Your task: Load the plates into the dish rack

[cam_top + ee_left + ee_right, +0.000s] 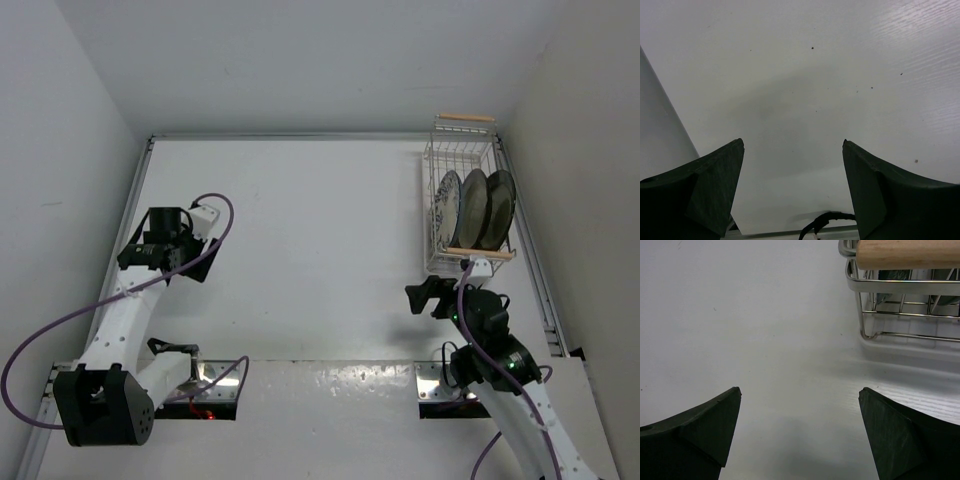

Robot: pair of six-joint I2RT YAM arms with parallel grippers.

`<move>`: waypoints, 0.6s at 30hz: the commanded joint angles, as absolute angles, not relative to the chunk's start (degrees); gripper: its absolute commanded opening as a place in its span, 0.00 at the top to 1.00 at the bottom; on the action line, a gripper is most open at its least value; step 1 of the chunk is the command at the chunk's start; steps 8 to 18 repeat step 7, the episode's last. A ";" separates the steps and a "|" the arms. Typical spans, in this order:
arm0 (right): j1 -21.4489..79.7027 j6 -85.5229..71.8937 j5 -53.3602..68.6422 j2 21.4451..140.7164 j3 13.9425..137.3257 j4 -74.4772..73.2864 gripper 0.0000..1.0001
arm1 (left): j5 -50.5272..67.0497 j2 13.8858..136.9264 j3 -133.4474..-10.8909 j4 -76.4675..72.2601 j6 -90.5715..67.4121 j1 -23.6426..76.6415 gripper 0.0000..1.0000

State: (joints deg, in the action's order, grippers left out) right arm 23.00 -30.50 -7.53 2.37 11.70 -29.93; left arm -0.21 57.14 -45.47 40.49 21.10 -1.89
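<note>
- Plates (472,207): three stand on edge, side by side, inside the dish rack (430,215), in the half nearer the arms.
- Leftmost plate (449,207) shows a blue pattern on cream. The other two look dark grey from above, and their rim patterns cannot be made out.
- Dish rack sits at the far right of the table (320,210), close to the right wall (590,150). One wooden handle (480,254) faces the arms and the other lies at the far end.
- Right gripper (426,297) hovers just in front of the rack's near handle, slightly to its left, touching nothing. Its jaws stand wide apart and hold nothing.
- In the right wrist view, the right gripper (800,390) looks onto bare tabletop, with the rack's corner and handle (907,254) at upper right.
- Left gripper (165,255) is well apart from the rack, over the left side of the table. In its wrist view (792,145) the jaws are spread over bare surface, gripping nothing.
- Surface is matt white with a few small dark specks. White walls enclose it on three sides.
- Through the wires in the right wrist view, the plates are only dark slivers cut off by the frame.
</note>
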 commanded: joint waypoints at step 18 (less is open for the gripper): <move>23.11 -31.73 -9.23 3.07 13.01 -29.44 0.00 | 1.66 55.46 -45.62 39.11 21.62 -1.67 0.16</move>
